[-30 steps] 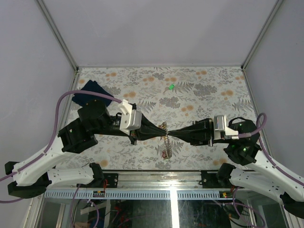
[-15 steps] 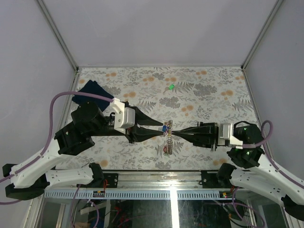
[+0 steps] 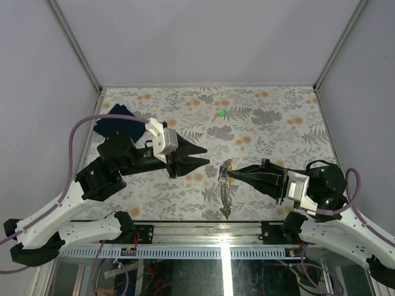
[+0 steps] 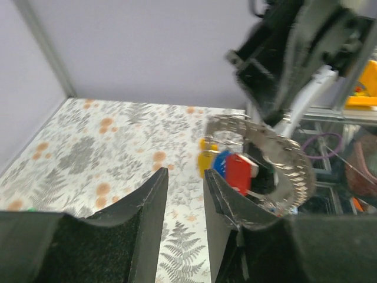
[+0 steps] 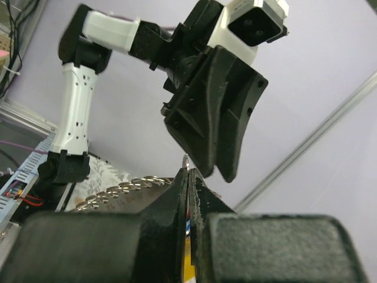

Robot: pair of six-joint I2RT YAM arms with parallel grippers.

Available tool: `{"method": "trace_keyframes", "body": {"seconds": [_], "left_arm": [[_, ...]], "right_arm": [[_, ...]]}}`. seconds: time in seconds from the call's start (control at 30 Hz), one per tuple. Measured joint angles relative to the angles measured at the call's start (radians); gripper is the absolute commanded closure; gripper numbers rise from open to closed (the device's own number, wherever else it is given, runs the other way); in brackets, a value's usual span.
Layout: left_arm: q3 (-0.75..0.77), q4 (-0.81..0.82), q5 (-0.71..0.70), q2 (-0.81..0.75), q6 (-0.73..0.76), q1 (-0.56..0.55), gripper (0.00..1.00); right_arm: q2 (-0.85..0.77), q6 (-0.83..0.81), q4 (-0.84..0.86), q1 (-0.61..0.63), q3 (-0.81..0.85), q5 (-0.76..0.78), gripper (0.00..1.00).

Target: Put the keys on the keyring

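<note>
Hanging in the air between my two arms, the keyring (image 3: 227,166) is pinched in my right jaws, which are clenched tight on its thin wire. Its chain (image 3: 223,195) dangles toward the table (image 3: 271,117). Yellow, blue and red keys (image 4: 230,168) cluster on the ring, just beyond my left fingertips (image 4: 150,203) in the left wrist view. My left jaws stand released, hold nothing, and sit a little apart from the ring. One green key (image 3: 221,113) lies alone on the table, well off toward the far side, and a dark blue cloth (image 3: 114,125) sits at the far left. I judge three keys threaded and the green one outstanding. Next, my left jaws should reach out, pinch that tiny tag cleanly off the flat surface, and bring its hole to the ring's split while the right holds steady.
</note>
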Motion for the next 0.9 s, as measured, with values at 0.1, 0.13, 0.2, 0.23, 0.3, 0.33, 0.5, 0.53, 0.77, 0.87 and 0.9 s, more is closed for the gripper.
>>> {"method": "trace_keyframes", "body": {"seconds": [0.1, 0.13, 0.2, 0.23, 0.3, 0.33, 0.5, 0.53, 0.77, 0.87, 0.9], "left_arm": [[-0.025, 0.025, 0.002, 0.003, -0.042, 0.099, 0.67], [-0.035, 0.034, 0.009, 0.009, -0.061, 0.142, 0.67], [-0.057, 0.058, 0.025, 0.031, -0.106, 0.241, 0.66], [-0.069, 0.076, 0.035, 0.048, -0.132, 0.288, 0.66], [-0.094, 0.117, 0.055, 0.090, -0.177, 0.362, 0.65], [-0.108, 0.142, 0.062, 0.120, -0.198, 0.394, 0.65], [-0.105, 0.210, 0.043, 0.338, -0.238, 0.459, 0.64], [-0.093, 0.212, 0.032, 0.385, -0.238, 0.461, 0.63], [0.163, 0.185, -0.111, 0.798, -0.229, 0.486, 0.61], [0.277, 0.170, -0.164, 0.943, -0.225, 0.493, 0.59], [0.307, 0.169, -0.177, 0.980, -0.225, 0.494, 0.59]], "right_arm": [[0.003, -0.023, -0.102, 0.000, 0.024, 0.047, 1.00], [0.006, -0.027, -0.148, 0.000, 0.040, 0.071, 1.00], [0.009, -0.032, -0.242, 0.000, 0.074, 0.131, 1.00], [0.007, -0.033, -0.273, 0.000, 0.083, 0.154, 1.00], [-0.011, -0.031, -0.335, 0.000, 0.088, 0.217, 1.00], [-0.021, -0.029, -0.364, 0.000, 0.088, 0.243, 1.00], [-0.081, 0.005, -0.484, 0.000, 0.088, 0.396, 1.00], [-0.087, 0.018, -0.505, 0.001, 0.090, 0.426, 1.00], [-0.074, 0.119, -0.647, 0.001, 0.143, 0.610, 1.00], [-0.066, 0.142, -0.666, 0.001, 0.150, 0.653, 1.00], [-0.064, 0.148, -0.672, 0.001, 0.150, 0.660, 1.00]]}}
